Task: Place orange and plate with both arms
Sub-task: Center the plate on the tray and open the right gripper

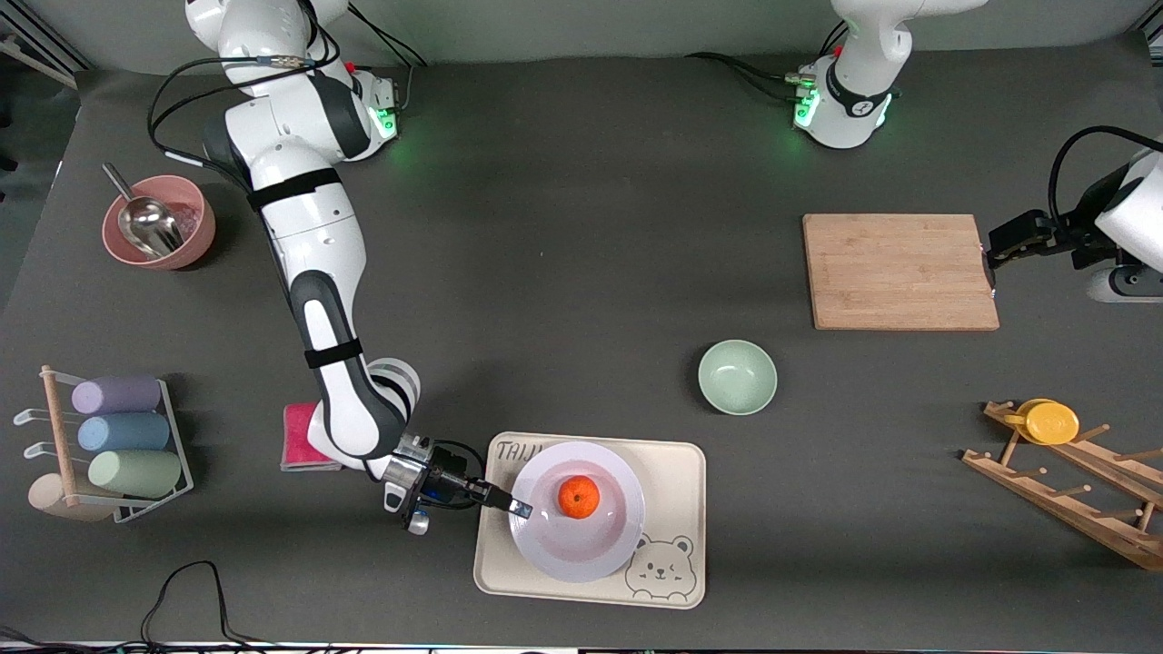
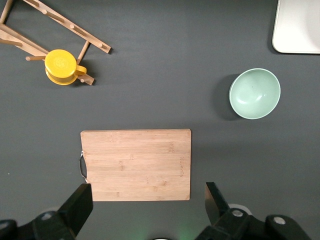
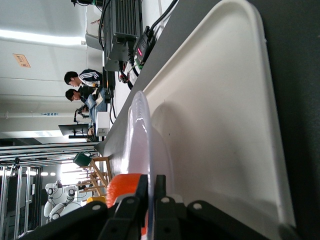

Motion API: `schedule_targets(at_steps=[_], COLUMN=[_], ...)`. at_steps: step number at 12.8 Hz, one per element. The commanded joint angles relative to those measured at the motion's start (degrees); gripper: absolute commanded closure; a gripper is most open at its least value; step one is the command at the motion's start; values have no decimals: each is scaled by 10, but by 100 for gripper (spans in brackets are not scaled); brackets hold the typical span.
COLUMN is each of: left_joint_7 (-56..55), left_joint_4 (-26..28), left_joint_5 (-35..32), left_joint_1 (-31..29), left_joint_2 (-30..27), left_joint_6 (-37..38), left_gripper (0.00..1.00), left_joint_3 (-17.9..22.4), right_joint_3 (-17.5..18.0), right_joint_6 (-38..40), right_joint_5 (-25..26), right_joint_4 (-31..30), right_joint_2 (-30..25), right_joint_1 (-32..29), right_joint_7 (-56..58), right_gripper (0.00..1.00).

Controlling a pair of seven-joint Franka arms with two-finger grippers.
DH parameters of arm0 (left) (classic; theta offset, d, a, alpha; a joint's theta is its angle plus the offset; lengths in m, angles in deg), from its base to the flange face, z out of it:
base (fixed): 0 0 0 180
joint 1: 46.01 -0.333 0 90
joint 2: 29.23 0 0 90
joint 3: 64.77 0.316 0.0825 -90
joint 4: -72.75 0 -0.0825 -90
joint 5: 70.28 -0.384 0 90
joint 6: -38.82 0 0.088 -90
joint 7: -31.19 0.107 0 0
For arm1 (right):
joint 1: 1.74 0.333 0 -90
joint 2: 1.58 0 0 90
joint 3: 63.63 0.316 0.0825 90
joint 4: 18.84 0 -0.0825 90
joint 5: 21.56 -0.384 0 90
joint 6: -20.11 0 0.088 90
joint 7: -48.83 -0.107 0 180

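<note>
While the right gripper [image 1: 520, 508] pinched the rim of the plate [image 1: 591, 554] at lower centre of the front view, the orange [image 1: 579, 497] sat in the plate's well, and the plate rested on the cream tray [image 1: 683, 472] with the bear drawing. In the right wrist view the two black fingers [image 3: 131, 212] stood closed edge-on over the thin white rim of the plate [image 3: 141, 130], with the orange [image 3: 120, 186] showing just past them and the tray's wall [image 3: 240, 100] running alongside, so the jaws were clenched on the plate's edge.

At the right edge of the front view the left gripper [image 1: 990, 259] hung just off the end of the wooden cutting board [image 1: 899, 271], waiting; in the left wrist view its fingers [image 2: 79, 204] stood wide apart over the board [image 2: 136, 164], holding nothing. A pale green bowl [image 1: 737, 376] lay between board and tray, and a yellow cup [image 1: 1049, 421] rested on a wooden rack [image 1: 1072, 495] at lower right.

Judged from this, the fruit was already on the plate and the step in hand was the plate's own placing: either the set-down on the tray was just finished and a release was due, or a lift was about to start; the frames could not settle which. A release called for opening the jaws and backing away level, so the rim was not dragged. A lift called for a firm hold and a flat plate, or the orange would roll.
</note>
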Motion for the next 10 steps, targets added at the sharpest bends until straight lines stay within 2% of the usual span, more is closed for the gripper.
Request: schedule_targets(at_steps=[1, 2, 10], left_joint_7=[10, 10, 9], left_joint_4=[-6, -6, -6], left_joint_5=[7, 7, 7], left_joint_1=[8, 7, 8], left_joint_2=[-2, -2, -2], left_joint_6=[12, 12, 11], left_gripper=[0, 0, 0], left_joint_3=[8, 8, 8], right_joint_3=[1, 1, -1], right_joint_6=[-4, -4, 0], right_joint_5=[7, 7, 23], right_joint_4=[28, 28, 26], right_joint_2=[15, 14, -10], right_joint_1=[0, -1, -23], right_joint_7=[1, 1, -2], right_gripper=[14, 0, 0])
